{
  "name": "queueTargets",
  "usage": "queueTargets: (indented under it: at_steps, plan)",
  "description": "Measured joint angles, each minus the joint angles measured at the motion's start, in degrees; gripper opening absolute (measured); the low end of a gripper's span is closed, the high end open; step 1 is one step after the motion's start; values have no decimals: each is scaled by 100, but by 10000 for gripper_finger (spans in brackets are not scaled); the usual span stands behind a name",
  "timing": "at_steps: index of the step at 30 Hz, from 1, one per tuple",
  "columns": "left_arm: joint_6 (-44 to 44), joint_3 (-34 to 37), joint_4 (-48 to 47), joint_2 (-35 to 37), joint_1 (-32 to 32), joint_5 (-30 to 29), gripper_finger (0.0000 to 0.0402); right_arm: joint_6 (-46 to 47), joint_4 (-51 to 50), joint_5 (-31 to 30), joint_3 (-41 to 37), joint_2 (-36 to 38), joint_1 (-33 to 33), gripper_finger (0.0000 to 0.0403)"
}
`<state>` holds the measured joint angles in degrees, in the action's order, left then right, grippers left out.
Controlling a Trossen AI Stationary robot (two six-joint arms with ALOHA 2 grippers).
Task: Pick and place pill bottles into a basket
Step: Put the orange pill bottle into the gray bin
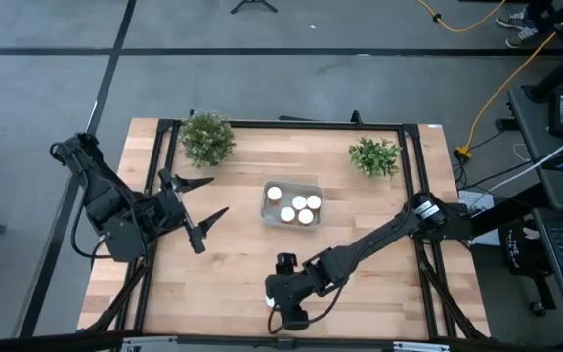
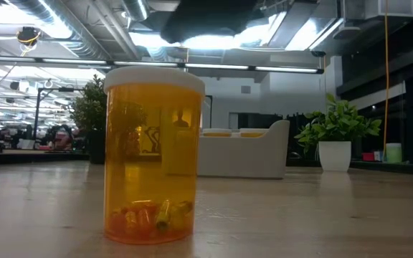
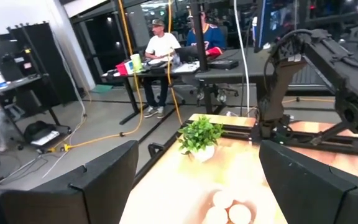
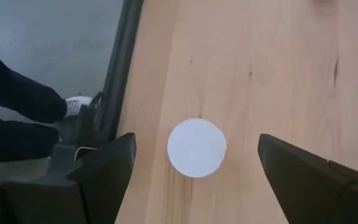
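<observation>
We see right gripper (image 4: pixel 194 177) jaws spread, hovering above last pill bottle (image 4: pixel 196 147) near surface's front edge. Five bottles sit in basket (image 1: pixel 267 208) mid-surface. Left gripper (image 1: pixel 201 210) jaws spread, near left edge.

Both hands (image 1: pixel 201 209) (image 1: pixel 283 289) wide apart-fingered

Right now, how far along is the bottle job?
Done: five white caps show inside the basket. In hand: the right gripper hangs open directly above one bottle standing near the table's front edge, not yet gripping. The left gripper waits open to the basket's left. Left: grasp this bottle and drop it in.
</observation>
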<state>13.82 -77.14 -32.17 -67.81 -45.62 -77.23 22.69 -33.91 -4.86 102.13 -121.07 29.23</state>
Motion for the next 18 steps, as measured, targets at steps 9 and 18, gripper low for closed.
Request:
queueTargets:
  at_steps: [9,18]
  plan:
    - [42,0,-136,4,-1,65,331,102,134,155,4,-270,-2,340]
    - [44,0,-134,9,-1,76,331,-184,165,160,4,-309,-36,340]
